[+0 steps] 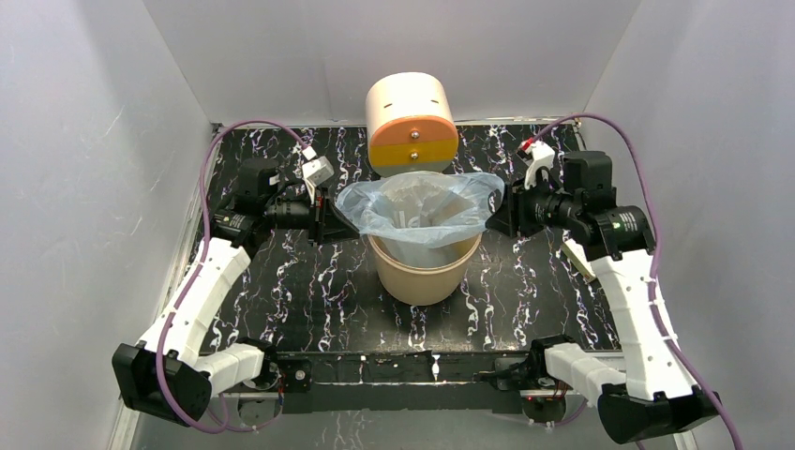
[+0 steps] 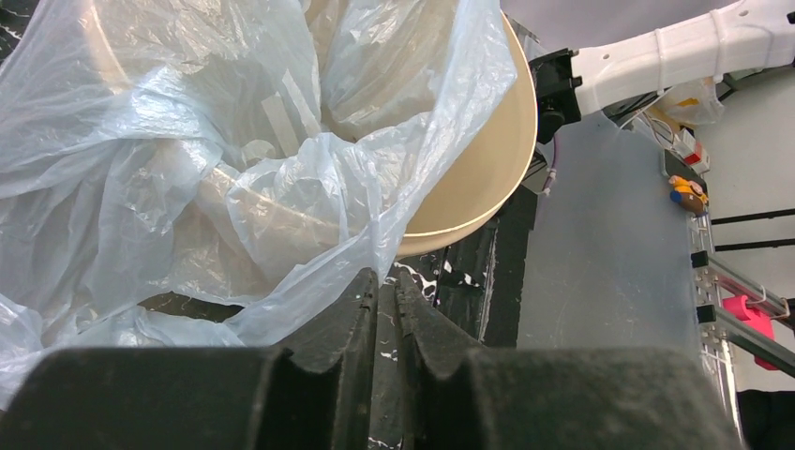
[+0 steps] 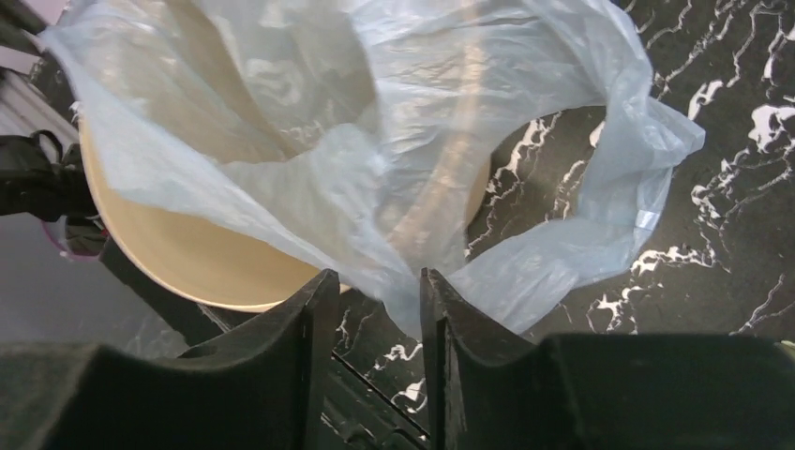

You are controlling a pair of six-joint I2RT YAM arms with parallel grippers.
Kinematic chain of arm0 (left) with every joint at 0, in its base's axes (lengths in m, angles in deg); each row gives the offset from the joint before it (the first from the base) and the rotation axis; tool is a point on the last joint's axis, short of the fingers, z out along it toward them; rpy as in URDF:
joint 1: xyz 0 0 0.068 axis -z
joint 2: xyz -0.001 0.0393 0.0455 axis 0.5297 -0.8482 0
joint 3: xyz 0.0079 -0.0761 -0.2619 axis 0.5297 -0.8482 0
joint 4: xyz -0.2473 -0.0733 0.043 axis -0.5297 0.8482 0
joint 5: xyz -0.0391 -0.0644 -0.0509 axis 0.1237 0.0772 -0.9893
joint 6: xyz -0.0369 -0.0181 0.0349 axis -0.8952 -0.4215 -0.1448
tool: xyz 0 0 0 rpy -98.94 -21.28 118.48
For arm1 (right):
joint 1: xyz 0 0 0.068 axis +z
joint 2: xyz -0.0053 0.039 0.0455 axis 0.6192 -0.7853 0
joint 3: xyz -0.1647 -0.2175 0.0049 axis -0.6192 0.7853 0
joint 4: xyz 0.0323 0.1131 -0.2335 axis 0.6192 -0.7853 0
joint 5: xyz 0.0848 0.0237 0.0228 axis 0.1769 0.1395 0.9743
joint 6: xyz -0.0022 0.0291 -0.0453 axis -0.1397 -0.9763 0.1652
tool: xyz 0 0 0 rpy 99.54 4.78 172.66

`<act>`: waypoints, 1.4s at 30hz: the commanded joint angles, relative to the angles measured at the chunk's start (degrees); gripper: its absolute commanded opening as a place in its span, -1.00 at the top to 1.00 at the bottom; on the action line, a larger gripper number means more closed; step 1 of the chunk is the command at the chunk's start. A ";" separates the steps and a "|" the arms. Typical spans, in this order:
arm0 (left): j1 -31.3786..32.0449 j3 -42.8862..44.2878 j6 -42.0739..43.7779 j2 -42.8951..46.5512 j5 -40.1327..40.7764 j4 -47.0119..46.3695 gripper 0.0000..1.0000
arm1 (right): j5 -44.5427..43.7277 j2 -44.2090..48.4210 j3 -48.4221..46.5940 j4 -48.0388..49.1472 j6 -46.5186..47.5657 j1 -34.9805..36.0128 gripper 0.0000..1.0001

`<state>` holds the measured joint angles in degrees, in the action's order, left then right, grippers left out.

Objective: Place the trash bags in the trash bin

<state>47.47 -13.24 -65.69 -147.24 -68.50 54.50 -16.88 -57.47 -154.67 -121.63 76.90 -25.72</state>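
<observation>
The bag (image 1: pixel 419 208) lay draped over the bin (image 1: pixel 422 281). My left gripper (image 2: pixel 386 300) was barely parted; my right gripper (image 3: pixel 375 309) stood wider, film between.

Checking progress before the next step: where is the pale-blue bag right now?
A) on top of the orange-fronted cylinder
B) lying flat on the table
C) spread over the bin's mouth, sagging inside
C: seen from above, the bag spans the rim of the bin and dips inside it.
</observation>
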 commanded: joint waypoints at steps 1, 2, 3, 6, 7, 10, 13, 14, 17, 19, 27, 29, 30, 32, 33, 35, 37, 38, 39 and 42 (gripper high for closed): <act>0.11 2.40 -1.21 1.60 -0.16 0.20 0.72 | 3.62 1.90 -3.61 -0.44 -2.12 0.23 0.00; 0.10 2.47 -1.22 1.70 -0.10 0.23 0.71 | 1.53 2.12 -4.19 0.61 -2.83 0.29 -0.04; 0.03 2.54 -1.16 1.79 -0.15 0.22 0.70 | -0.35 2.43 -4.59 2.44 -3.63 0.26 -0.08; 0.07 2.69 -1.05 1.67 -0.47 0.17 0.69 | -1.58 1.97 -7.04 8.01 -5.09 0.22 -0.24; 0.14 2.67 -1.22 1.63 -0.56 0.14 0.70 | -1.35 -0.24 -9.10 8.51 -5.73 0.25 -0.23; 0.12 2.82 -2.26 1.53 -0.83 0.05 0.70 | -4.29 -5.90 -13.21 10.28 -7.31 0.29 -0.20; 0.07 2.56 -1.93 1.80 -0.49 0.13 0.70 | -8.03 -10.48 -13.45 13.95 -7.89 0.25 -0.30; 0.06 2.57 -1.93 1.73 -0.51 0.13 0.70 | -7.00 -12.15 -13.34 14.77 -7.60 0.27 -0.34; 0.08 2.58 -1.90 1.55 -0.69 0.11 0.71 | -3.67 -17.26 -14.56 14.72 -6.32 0.21 -0.62; 0.11 2.56 -1.70 1.38 -0.71 0.11 0.72 | -5.82 -18.91 -13.95 15.07 -4.96 0.21 -0.82; 0.10 2.90 -1.73 1.01 -1.05 0.13 0.77 | -4.09 -19.82 -9.20 19.08 -0.78 -2.22 -0.95; 0.07 2.91 -1.89 0.80 -0.96 0.13 0.78 | -2.10 -20.52 -8.77 19.30 -1.30 -2.57 -0.83; 0.14 2.95 -1.99 0.60 -0.95 0.13 0.78 | -1.26 -20.44 -8.02 20.31 -2.41 -2.75 -0.67; 0.07 3.00 -2.27 0.28 -1.22 0.13 0.79 | 1.25 -19.77 -5.35 23.05 -4.54 -3.18 -0.47; 0.12 3.10 -2.26 0.20 -1.47 0.13 0.80 | 3.13 -19.39 -3.94 24.02 -4.93 -3.28 -0.41; 0.07 3.22 -2.28 0.21 -1.48 0.13 0.81 | 5.16 -18.62 -1.61 25.47 -5.62 -3.48 -0.29; 0.10 3.24 -1.93 0.30 -1.83 0.13 0.82 | 5.18 -17.68 0.42 27.36 -6.97 -3.92 -0.14; 0.12 3.35 -1.79 0.26 -2.22 0.13 0.83 | 4.64 -17.37 1.81 28.39 -7.80 -4.24 -0.02; 0.08 3.36 -1.88 0.11 -2.57 0.06 0.84 | 2.81 -17.12 2.53 28.91 -9.32 -4.52 0.13; 0.12 3.25 -1.77 -0.37 -3.96 0.09 0.91 | -1.60 -16.68 4.70 30.17 -13.09 -4.90 0.57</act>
<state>47.47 -12.00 -67.79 -147.53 -69.00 54.68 -15.57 -77.36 -151.43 -97.74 69.19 -29.65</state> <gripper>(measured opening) 0.064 0.330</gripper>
